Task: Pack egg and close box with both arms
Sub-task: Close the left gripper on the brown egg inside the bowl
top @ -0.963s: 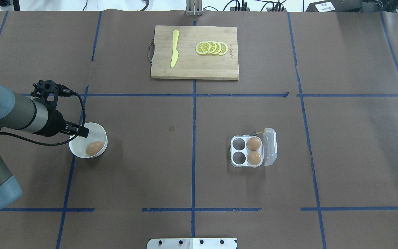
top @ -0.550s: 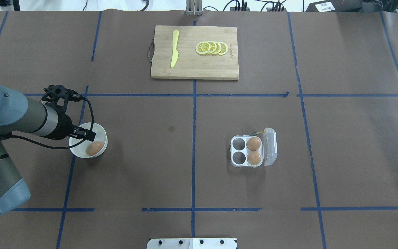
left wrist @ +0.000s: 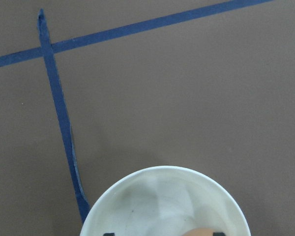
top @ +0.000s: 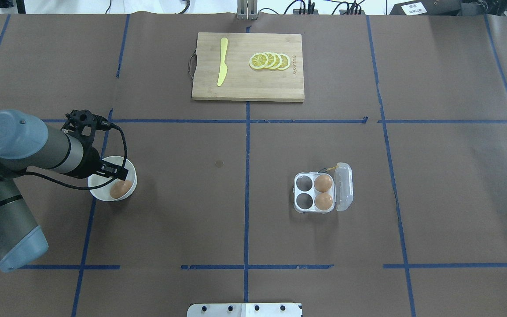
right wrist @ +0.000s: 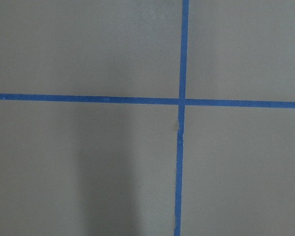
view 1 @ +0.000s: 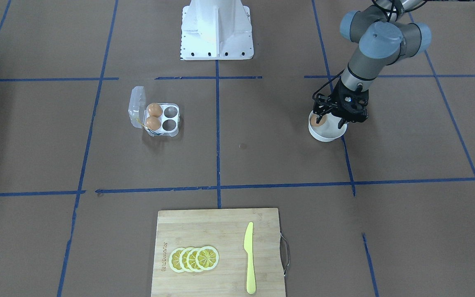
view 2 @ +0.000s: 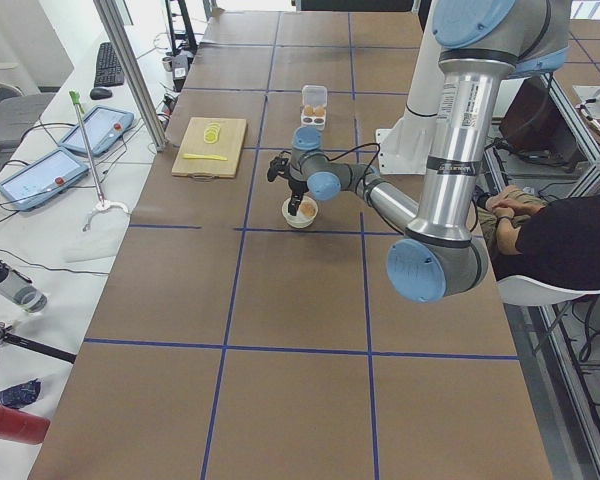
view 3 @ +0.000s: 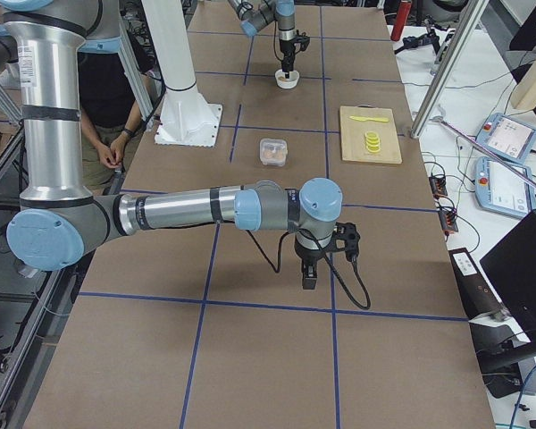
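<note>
egg (top: 120, 189) number three lies in the white bowl (top: 97, 191) on the robot's left side of the table, well apart from the box (top: 314, 192). from where i stand the job looks barely half done: two eggs (top: 323, 183) are seated in the cups nearest the lid (top: 344, 186), the other two cups (top: 304, 182) are bare, and the lid stands open. the left gripper (top: 119, 175) hangs low over the bowl with its jaws spread and nothing pinched yet. the right gripper (view 3: 309, 277) points down at bare table far off to the other side, and i can't tell how its jaws stand. left to do, i'd say: grab, carry, seat, then close the lid with both arms.
</note>
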Motion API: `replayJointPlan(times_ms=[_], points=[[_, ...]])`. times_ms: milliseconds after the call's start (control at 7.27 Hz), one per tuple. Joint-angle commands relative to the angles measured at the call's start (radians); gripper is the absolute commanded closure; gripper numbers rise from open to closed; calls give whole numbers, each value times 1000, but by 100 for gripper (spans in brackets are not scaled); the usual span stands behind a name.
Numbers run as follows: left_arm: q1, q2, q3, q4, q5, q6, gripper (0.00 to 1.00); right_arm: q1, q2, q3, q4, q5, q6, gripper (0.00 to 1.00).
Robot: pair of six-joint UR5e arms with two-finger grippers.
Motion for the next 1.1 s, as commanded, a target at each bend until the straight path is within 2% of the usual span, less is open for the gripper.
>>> replayJointPlan(times_ms=[0, 962], points=[[17, 0, 1, 0, 0, -1, 26, 0, 1, -4, 0, 0, 0, 0], [47, -3, 25, -3, 0, 2, 26, 0, 2, -4, 0, 1, 2, 0]])
